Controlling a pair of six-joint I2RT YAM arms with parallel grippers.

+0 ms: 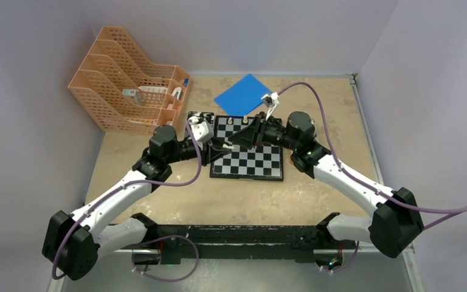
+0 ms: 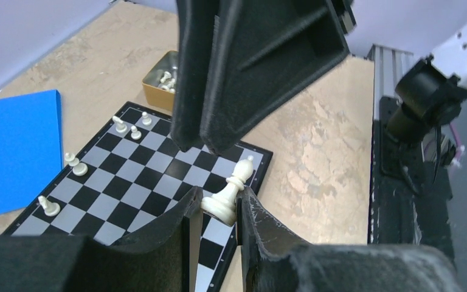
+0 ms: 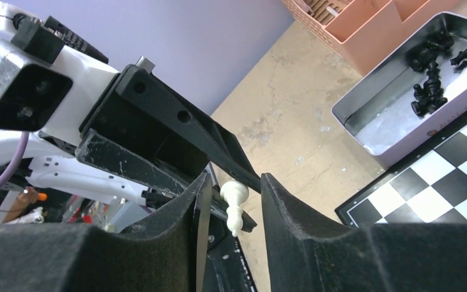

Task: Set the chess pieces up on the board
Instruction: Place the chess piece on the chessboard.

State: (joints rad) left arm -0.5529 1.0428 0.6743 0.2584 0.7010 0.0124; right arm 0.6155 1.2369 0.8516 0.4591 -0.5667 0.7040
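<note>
On the tan table (image 1: 316, 201) you've got the orange file rack (image 1: 121, 85) far left, the board (image 1: 252, 161) centre, and the blue sheet (image 1: 243, 94) just behind it. Both arms meet over the board's near-left part. Progress looks early imo. Approx six white pieces (image 2: 120, 125) stand on the board, all in the two rows along the edge nearest the blue sheet, and there are no black ones on it that I can see. More whites sit in the gold tin (image 2: 152, 91) off one corner. The black pieces (image 3: 428, 91) lie in a heap in the silver tin (image 3: 365, 131) beside the board, so most of the setup is left. Your left gripper (image 2: 219, 204) is clamped on a white piece (image 2: 228, 194) by its base, tilted, above the board's edge squares. Your right gripper (image 3: 236, 179) has its jaws apart w/ nothing held. That same piece shows in the gap between them, but no contact that I can see. Writing: a faint line on the silver tin's side and tags on stuff in the rack, both too small to read. No brand visible.
</note>
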